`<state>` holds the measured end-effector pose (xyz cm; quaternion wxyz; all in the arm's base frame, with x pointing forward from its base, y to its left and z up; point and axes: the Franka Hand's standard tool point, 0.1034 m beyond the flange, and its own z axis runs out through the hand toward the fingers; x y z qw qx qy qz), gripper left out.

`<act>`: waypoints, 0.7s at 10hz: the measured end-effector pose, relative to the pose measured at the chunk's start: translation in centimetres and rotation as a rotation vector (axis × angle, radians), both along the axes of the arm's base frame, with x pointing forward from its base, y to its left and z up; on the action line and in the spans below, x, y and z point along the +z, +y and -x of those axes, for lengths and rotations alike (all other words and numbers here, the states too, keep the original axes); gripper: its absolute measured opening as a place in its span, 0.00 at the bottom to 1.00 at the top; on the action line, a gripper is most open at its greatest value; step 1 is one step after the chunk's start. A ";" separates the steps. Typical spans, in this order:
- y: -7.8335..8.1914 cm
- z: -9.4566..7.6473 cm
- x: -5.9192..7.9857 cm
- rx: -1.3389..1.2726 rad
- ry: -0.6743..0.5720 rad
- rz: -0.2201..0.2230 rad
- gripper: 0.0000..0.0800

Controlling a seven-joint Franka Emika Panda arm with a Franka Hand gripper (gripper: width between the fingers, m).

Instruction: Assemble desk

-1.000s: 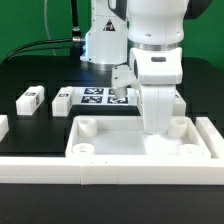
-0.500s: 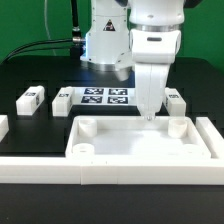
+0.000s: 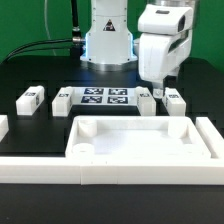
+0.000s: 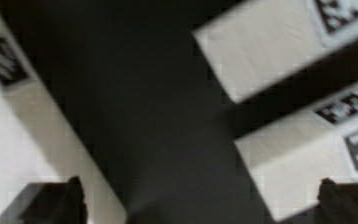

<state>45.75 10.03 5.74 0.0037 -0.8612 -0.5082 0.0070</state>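
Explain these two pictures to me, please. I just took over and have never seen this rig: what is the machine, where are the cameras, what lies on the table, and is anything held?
The white machine is a robot arm with a two-finger gripper, which hangs above the black table. One picture comes from a camera standing off the arm. The other comes from a camera on the wrist, looking down past the dark fingertips. On the table lie the wide rimmed tabletop, four square tagged legs and the flat marker board. The gripper is open and holds nothing.
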 end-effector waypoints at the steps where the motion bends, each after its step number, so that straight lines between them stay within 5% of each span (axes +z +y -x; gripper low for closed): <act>1: 0.0 0.0 -0.1 0.011 0.002 0.000 0.81; 4: -0.1 0.0 -0.1 -0.035 0.003 0.000 0.81; 7: 0.2 0.7 0.1 -0.513 0.011 -0.006 0.81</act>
